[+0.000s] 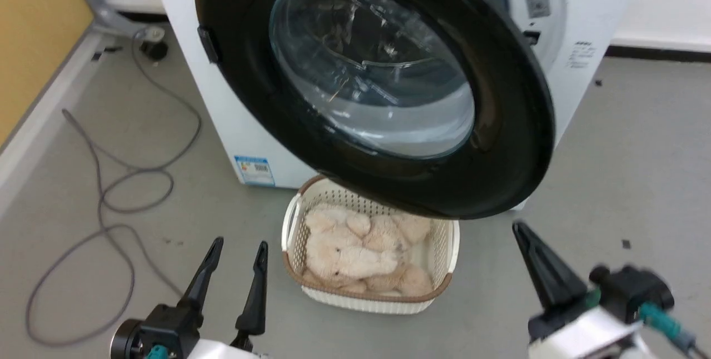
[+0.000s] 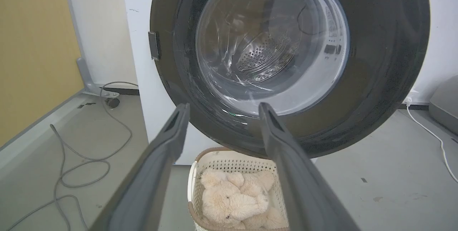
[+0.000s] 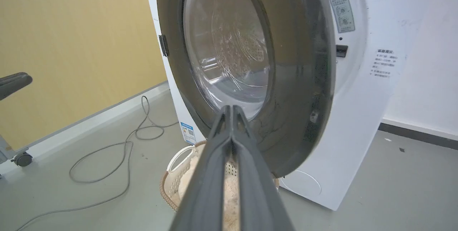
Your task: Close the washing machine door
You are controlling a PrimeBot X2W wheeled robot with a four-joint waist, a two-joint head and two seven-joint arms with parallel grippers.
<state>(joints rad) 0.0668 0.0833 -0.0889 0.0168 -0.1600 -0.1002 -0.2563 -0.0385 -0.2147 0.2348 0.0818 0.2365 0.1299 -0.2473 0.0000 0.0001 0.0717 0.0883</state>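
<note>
The washing machine door (image 1: 500,142) is a big black-rimmed round with a clear glass bowl (image 1: 372,70). It stands ajar, its right edge (image 3: 318,80) swung out from the white washing machine (image 1: 239,125). Perforated drum steel shows through the glass (image 2: 261,55). My left gripper (image 1: 240,245) is open at the lower left, below and short of the door, with nothing between its fingers (image 2: 171,134). My right gripper (image 1: 522,231) is shut and empty, just under the door's lower right rim. In the right wrist view its tip (image 3: 232,108) points at the door's lower face (image 3: 286,123); whether it touches is unclear.
A cream perforated basket (image 1: 439,287) holding plush toys sits on the grey floor under the door, between my grippers. Grey cables (image 1: 111,192) loop over the floor at the left by a yellow wall (image 1: 33,31). A blue sticker (image 1: 254,170) marks the machine's lower front.
</note>
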